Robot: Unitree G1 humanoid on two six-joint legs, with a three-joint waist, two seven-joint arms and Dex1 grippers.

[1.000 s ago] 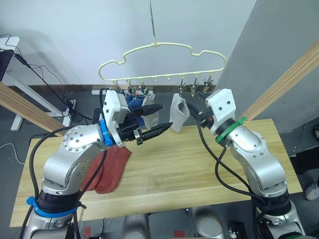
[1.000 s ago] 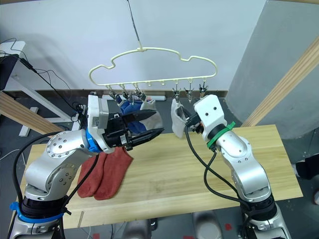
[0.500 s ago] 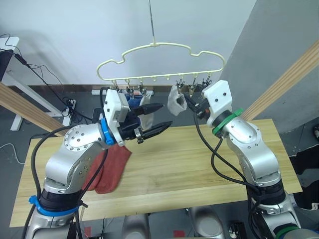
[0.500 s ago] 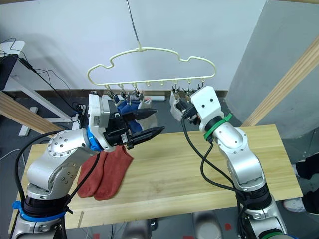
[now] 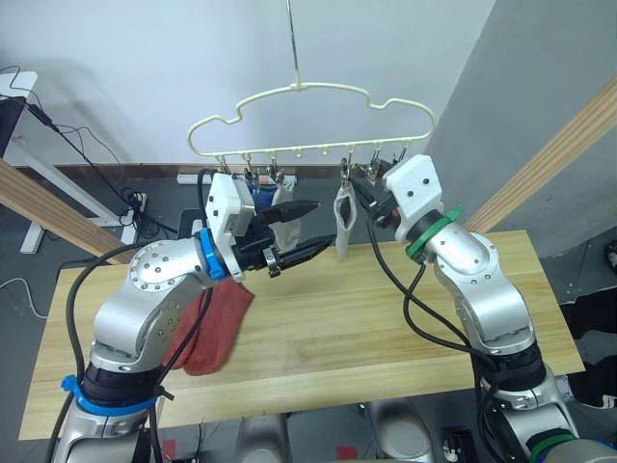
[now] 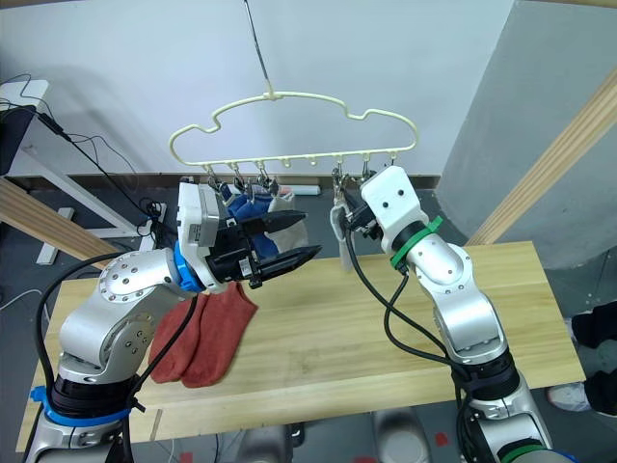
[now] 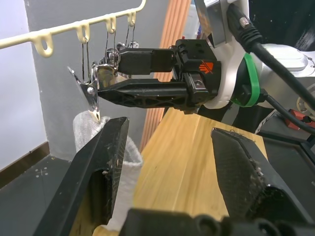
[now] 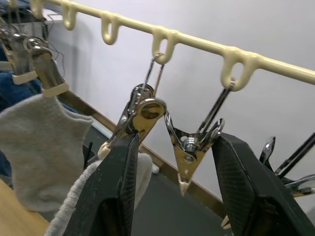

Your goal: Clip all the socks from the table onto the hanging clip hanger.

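the clip hanger (image 5: 313, 121) hangs by its hook above the far edge of the table (image 5: 386, 338), its row of metal clips dangling underneath. the left clips hold two blue socks (image 6: 253, 204) and a light grey sock (image 5: 286, 201), bunched together just behind the left arm. a second grey sock (image 5: 343, 218) hangs from a clip (image 8: 140, 115) further right, drooping freely below it. the right gripper (image 8: 172, 162) is raised to that part of the row, its fingers part open around a bare metal clip; in the right wrist view one finger sits just beside the clip that carries the grey sock, and the bare clip (image 8: 189, 152) hangs in the gap. the left gripper (image 5: 301, 231) is held out over the table just left of this sock, its two black fingers spread apart and empty. two rust-red socks (image 5: 207, 328) lie flat side by side on the left part of the table, partly under the left arm.
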